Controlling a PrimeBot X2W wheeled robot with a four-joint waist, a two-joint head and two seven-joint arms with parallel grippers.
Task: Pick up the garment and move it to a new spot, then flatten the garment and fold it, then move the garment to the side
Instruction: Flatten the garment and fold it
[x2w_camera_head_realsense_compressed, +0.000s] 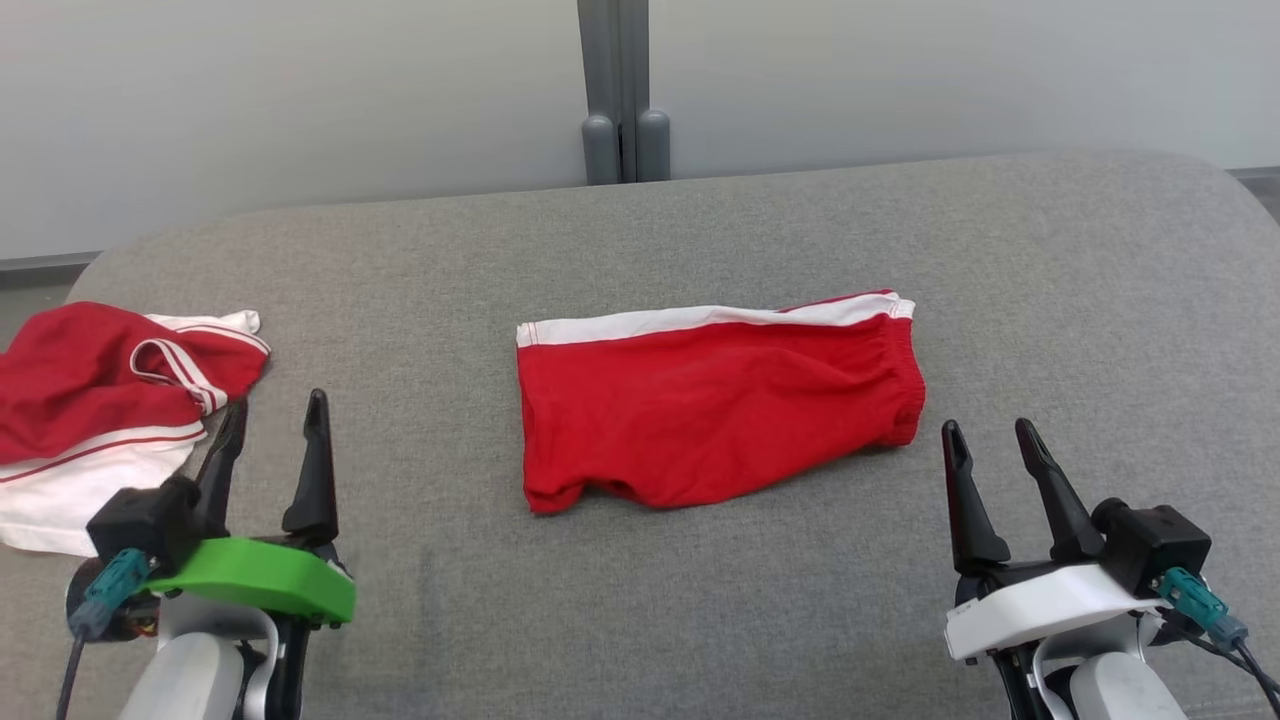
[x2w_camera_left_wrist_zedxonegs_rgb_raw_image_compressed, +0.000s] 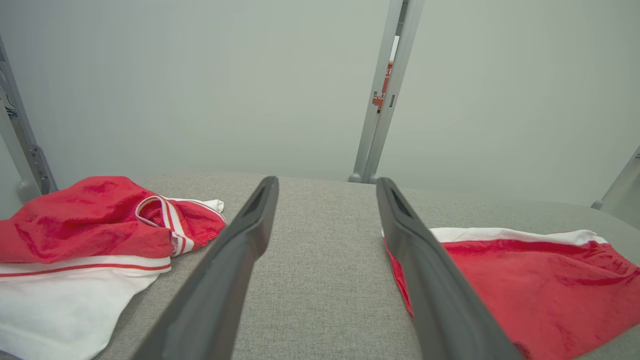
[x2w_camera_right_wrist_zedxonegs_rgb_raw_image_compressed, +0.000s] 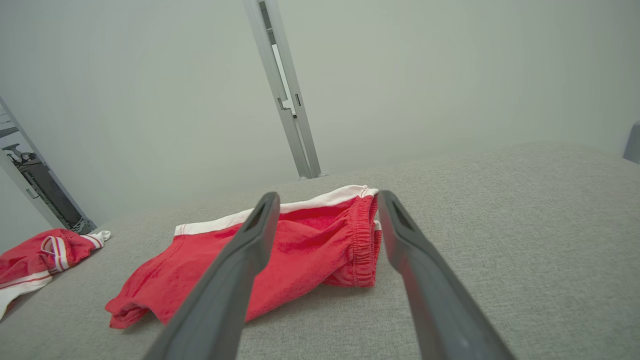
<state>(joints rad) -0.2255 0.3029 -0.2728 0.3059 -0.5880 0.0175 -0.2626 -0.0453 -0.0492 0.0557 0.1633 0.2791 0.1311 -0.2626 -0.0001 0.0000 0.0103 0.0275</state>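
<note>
Here, a pair of red shorts (x2w_camera_head_realsense_compressed: 710, 410) is lying flat near the middle of the table (x2w_camera_head_realsense_compressed: 700, 230), whose top is wearing a grey, coarsely woven fabric cover with rounded corners. The shorts are looking soft and knitted. A white band is running along the far edge, a gathered elastic waistband is puckering on the robot's right side, and a wavy leg hem is curling on the left. Shallow wrinkles are crossing the red cloth.

Well apart from them, at the table's left edge, a crumpled red and white garment (x2w_camera_head_realsense_compressed: 90, 400) is sitting in a loose heap, with striped trim looping over its top and a white panel spreading toward the robot.

The left end effector (x2w_camera_head_realsense_compressed: 277, 402), behind a glossy green bracket (x2w_camera_head_realsense_compressed: 260, 580), is standing with its two long, dark, tapering fingers spread wide and gripping nothing. Its outer finger is reaching just beside the heap's edge, though I cannot tell whether it is touching the cloth. The right end effector (x2w_camera_head_realsense_compressed: 988, 428), behind a white bracket (x2w_camera_head_realsense_compressed: 1040, 605), is likewise holding its fingers wide apart and empty, pointing at the waistband end of the shorts from just beside it, clear of the fabric.

Behind the table, a grey metal post (x2w_camera_head_realsense_compressed: 615, 90) is rising between pale, smooth wall panels.
</note>
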